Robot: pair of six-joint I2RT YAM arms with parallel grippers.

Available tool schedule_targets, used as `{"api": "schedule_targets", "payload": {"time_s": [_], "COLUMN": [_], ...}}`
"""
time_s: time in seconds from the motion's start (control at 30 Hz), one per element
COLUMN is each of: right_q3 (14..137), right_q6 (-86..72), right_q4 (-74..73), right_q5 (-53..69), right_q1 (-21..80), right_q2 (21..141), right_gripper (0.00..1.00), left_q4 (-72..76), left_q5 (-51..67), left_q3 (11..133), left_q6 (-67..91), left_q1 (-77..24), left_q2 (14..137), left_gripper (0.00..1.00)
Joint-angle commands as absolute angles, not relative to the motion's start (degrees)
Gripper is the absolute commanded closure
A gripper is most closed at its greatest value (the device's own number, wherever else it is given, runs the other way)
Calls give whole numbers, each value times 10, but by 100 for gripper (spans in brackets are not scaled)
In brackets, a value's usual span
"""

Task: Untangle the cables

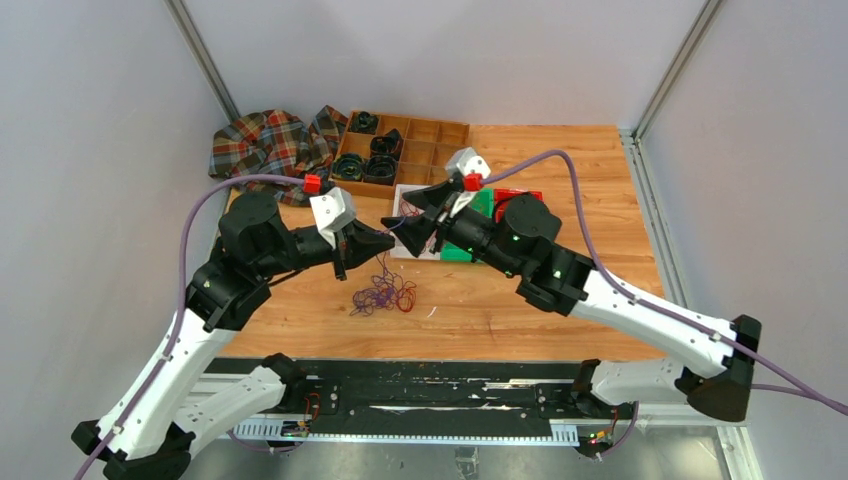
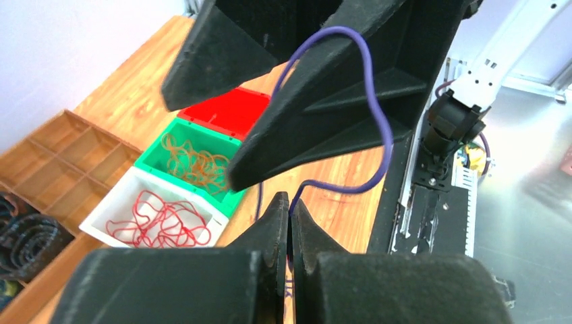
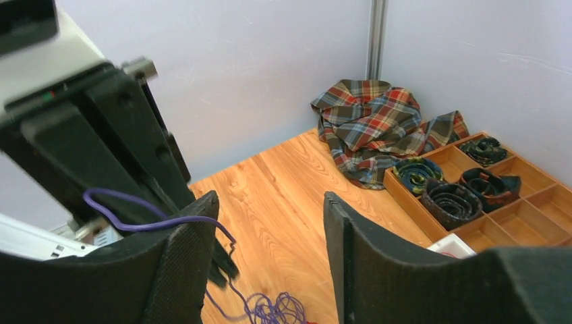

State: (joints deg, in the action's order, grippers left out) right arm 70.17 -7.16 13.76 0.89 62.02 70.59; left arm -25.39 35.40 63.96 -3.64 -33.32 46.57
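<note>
My left gripper (image 2: 290, 202) is pressed together, pinching a purple cable (image 2: 378, 115) between its tips. From the pinch the cable climbs in a loop and drapes over one finger of my right gripper (image 3: 270, 199), whose fingers stand spread apart with nothing between them. The two grippers meet tip to tip above the table (image 1: 560, 310).

At six o'clock from that meeting point in the top view, a tangle (image 1: 382, 293) of purple and red strands lies on the wood, with a purple strand rising from it toward my left tips.

At two o'clock from the tangle, partly under my right arm, three trays sit side by side: a white tray (image 2: 118, 202) holding red cables (image 2: 162, 219), a green tray (image 2: 162, 138) holding orange-tan cables (image 2: 195, 162), and a red tray (image 2: 229, 111).

At twelve o'clock is a wooden divided box (image 1: 430, 150) with black coils (image 1: 365, 165) in its left compartments. At ten o'clock a plaid cloth (image 1: 270, 140) lies crumpled by the wall.
</note>
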Motion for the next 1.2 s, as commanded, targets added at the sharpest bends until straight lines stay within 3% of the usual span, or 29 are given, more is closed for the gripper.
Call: {"api": "schedule_targets", "payload": {"time_s": [0.0,0.17,0.43,0.63,0.83,1.17], "right_q3": [651,602,619,635,639,700], "right_q6": [-81,-101,-116,-109,-113,-115], "right_q4": [140,134,136,115,120,84], "right_q5": [-4,22,43,37,5,50], "right_q1": [627,627,627,626,627,627], "right_q2": [641,595,601,609,612,653], "right_gripper": [39,29,40,40,58,87], "left_q4": [-302,-308,-312,-315,-329,-334], "left_q5": [390,379,399,396,444,492], "left_q3": [685,705,698,711,683,656], "left_q6": [-84,-107,-103,-87,-72,-66], "left_q1": [-328,-328,-328,-328,-328,-328], "left_q2": [470,480,486,484,484,490], "left_gripper": [99,99,99,99,99,93]}}
